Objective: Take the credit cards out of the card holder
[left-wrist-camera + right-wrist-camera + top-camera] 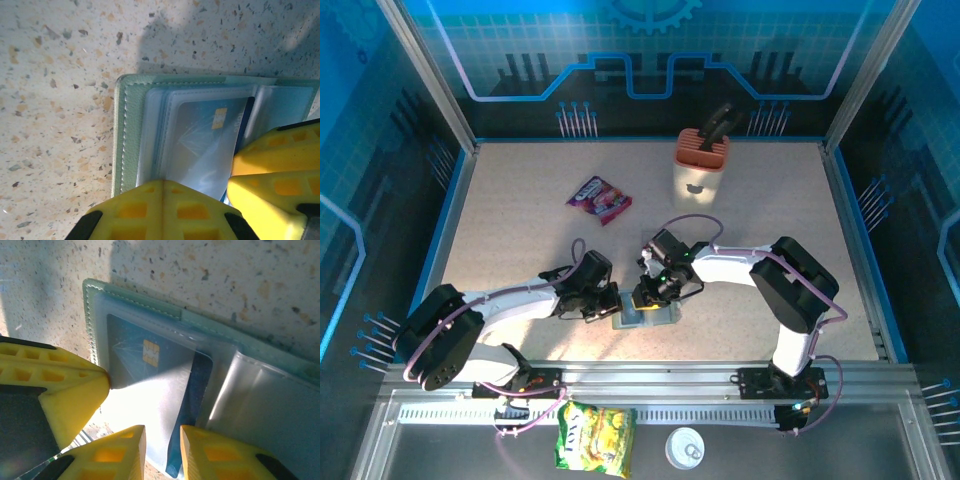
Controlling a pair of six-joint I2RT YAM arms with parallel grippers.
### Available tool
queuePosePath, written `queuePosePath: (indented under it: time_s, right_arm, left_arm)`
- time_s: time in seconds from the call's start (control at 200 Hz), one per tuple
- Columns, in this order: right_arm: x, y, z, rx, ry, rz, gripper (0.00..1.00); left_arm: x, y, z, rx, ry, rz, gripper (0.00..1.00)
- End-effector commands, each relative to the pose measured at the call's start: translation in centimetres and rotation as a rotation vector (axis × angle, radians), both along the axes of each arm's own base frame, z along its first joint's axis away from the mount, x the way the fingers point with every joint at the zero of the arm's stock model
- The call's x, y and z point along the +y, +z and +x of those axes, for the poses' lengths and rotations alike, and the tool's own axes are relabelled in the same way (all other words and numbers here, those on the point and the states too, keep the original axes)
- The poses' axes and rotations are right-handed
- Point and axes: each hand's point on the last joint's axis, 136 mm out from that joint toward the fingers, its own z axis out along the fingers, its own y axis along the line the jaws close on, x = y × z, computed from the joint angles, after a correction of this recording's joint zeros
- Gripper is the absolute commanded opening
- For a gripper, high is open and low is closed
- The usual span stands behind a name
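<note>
Grey-green holder [125,135] lies open, left jaws shut pinning it, we judge, so right jaws, narrow at card [200,390] edge, can pull; grip unclear.

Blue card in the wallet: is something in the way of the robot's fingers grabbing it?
Just the card holder's clear pocket, lying over most of the blue card. The card's dark edge pokes out right at the right gripper, with nothing else between.

One card holder [131,130], one blue card [130,347] seen inside it, one purple snack packet [599,198], one knife block [700,165], one yellow-green packet [596,437], one round white object [685,447] and two arms, left [510,305] and right [740,266].
</note>
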Motion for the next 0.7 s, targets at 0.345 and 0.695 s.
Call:
queuePosePath:
  time_s: [0.345,0.695]
  right_arm:
    - [-0.7,-0.1,-0.4,-0.014,0.019,-0.069,0.25]
    - [-0.6,1.1,0.0,-0.048,0.017,-0.048,0.25]
  left_arm:
    - [0.9,0.3,-0.4,-0.009,0.006,0.018,0.00]
    - [0.8,-0.2,-0.5,0.004,0.005,0.020,0.00]
